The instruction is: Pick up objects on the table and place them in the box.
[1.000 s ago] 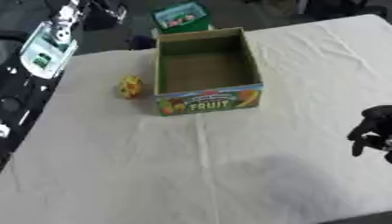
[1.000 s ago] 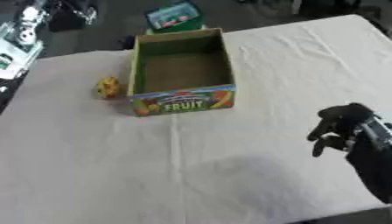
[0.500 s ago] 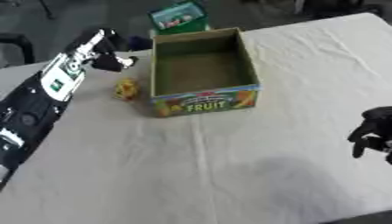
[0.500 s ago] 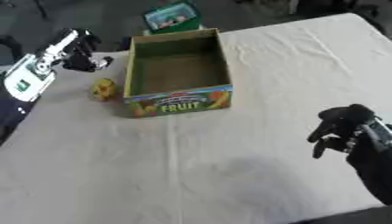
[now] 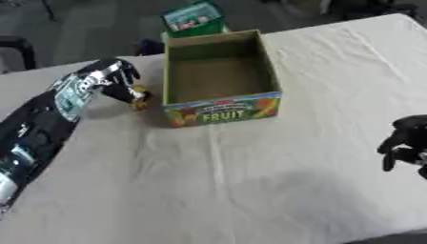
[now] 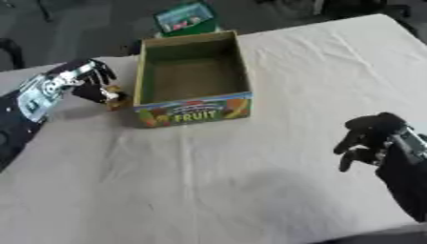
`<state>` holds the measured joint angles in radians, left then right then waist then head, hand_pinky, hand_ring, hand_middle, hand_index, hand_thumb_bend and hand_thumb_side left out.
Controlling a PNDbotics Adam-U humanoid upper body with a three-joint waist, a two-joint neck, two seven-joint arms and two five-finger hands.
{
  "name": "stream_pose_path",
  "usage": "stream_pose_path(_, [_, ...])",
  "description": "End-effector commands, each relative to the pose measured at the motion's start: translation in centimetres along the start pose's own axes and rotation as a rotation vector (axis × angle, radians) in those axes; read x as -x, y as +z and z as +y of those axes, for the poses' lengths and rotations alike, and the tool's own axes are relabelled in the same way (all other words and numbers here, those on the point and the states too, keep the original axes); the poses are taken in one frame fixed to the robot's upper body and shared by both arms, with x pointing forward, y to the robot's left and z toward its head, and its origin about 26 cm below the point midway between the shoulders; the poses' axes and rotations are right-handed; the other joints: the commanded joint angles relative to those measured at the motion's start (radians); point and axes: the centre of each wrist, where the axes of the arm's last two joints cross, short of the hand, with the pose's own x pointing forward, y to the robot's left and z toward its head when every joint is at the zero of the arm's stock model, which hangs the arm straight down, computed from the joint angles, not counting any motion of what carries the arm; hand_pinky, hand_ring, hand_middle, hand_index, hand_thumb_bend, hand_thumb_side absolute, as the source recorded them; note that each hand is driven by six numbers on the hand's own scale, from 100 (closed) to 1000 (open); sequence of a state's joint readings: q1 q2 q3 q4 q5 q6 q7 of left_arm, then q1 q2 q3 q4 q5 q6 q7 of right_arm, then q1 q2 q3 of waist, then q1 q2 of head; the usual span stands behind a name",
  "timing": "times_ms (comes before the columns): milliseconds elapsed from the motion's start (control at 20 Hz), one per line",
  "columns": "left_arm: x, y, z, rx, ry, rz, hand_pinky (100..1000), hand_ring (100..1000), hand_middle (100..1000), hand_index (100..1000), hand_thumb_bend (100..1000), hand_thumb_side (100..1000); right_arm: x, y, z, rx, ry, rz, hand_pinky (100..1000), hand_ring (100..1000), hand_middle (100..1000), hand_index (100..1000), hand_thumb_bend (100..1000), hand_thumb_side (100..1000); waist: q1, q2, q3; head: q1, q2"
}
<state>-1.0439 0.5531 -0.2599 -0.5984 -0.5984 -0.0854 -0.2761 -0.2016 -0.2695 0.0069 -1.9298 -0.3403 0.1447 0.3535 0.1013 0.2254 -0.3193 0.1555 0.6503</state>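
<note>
The cardboard fruit box (image 5: 220,76) stands open on the white tablecloth (image 5: 250,181), its printed front with the word FRUIT turned toward the robot, and nothing shows inside it but the brown floor. Just beside the box's left wall lies a small yellow object (image 5: 140,96), mostly yellow with some darker marks; I cannot make out what it is. The robot's left hand (image 5: 119,81) is right at that object, on the side away from the box, with its dark fingers (image 6: 102,75) pointed down toward it. They look bent over the object, but from here I cannot tell whether they have closed on it or only touch it. The left forearm, black with a pale panel, runs back from the hand toward the lower left, away from the box.

Behind the box, past its far wall and off the edge of the cloth, an open green bin (image 5: 192,18) with things inside it sits.

The robot's right hand (image 6: 369,136) hangs well to the right of the box and nearer the robot, over bare cloth. Its fingers are curled downward and inward, and nothing is in them. The black wrist behind it leaves the view at the right edge.
</note>
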Motion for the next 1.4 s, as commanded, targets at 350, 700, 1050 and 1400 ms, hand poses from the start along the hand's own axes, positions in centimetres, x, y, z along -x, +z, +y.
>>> stream_pose_path(350, [-0.3,0.3,1.8,0.092,-0.144,0.032,508,496,503,664,642,420,-0.7,0.0,-0.1,-0.006,0.019,-0.013,404,557,498,681,100,728,-0.011,-0.019,0.008,-0.007,0.007])
stream_pose_path(700, [-1.0,0.6,3.0,0.088,-0.235,0.043,263,264,225,379,727,463,-0.6,0.1,-0.1,0.0,0.014,-0.011,405,557,498,681,100,724,-0.015,-0.026,0.015,-0.014,0.01])
stream_pose_path(1050, [-1.9,1.0,4.3,0.028,-0.331,0.004,231,227,171,303,403,322,-0.4,0.2,-0.2,0.005,0.01,-0.007,405,557,499,681,100,723,-0.018,-0.032,0.023,-0.021,0.016])
stream_pose_path(1400, [-2.8,1.1,5.3,-0.093,-0.404,-0.053,195,178,114,263,210,235,-0.4,0.3,-0.2,0.009,0.007,-0.007,405,557,499,682,100,722,-0.022,-0.034,0.026,-0.025,0.014])
